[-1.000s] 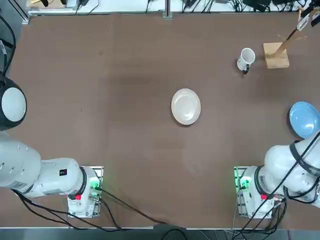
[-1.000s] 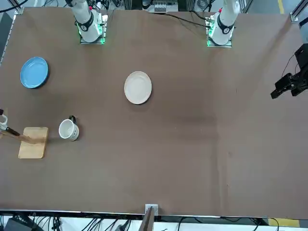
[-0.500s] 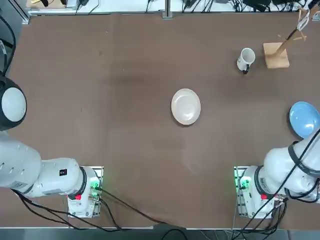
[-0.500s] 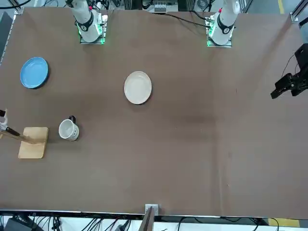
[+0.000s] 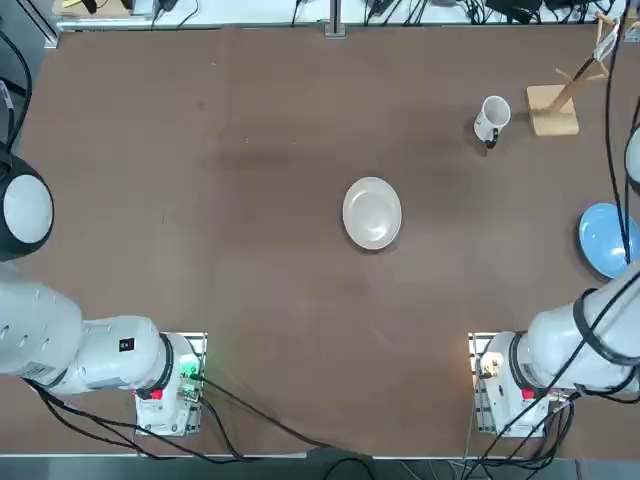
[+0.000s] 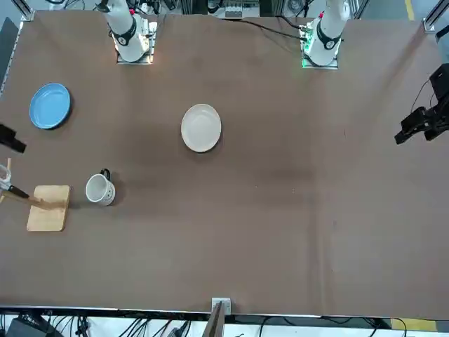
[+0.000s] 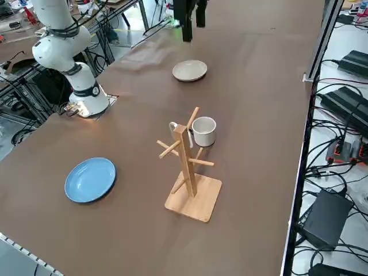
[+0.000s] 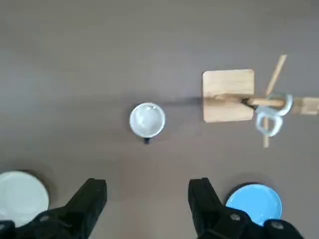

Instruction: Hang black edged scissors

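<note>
The right gripper (image 8: 147,191) hangs high above the table's far right part, fingers spread and empty. The black edged scissors (image 8: 269,115) hang by a handle loop on the wooden peg rack (image 7: 187,167), just right of the white mug (image 5: 490,117). No writing is legible.

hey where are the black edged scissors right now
The black edged scissors hang from a peg of the wooden rack, beside the white mug; the open right claw hovers apart.

Wide bare brown table (image 5: 200,200). Obstacles cluster at the robot's far right: wooden peg rack (image 7: 187,167), white mug (image 7: 203,131) just beside it, blue plate (image 7: 90,179) nearer. Cream plate (image 5: 372,212) sits mid-table.
</note>
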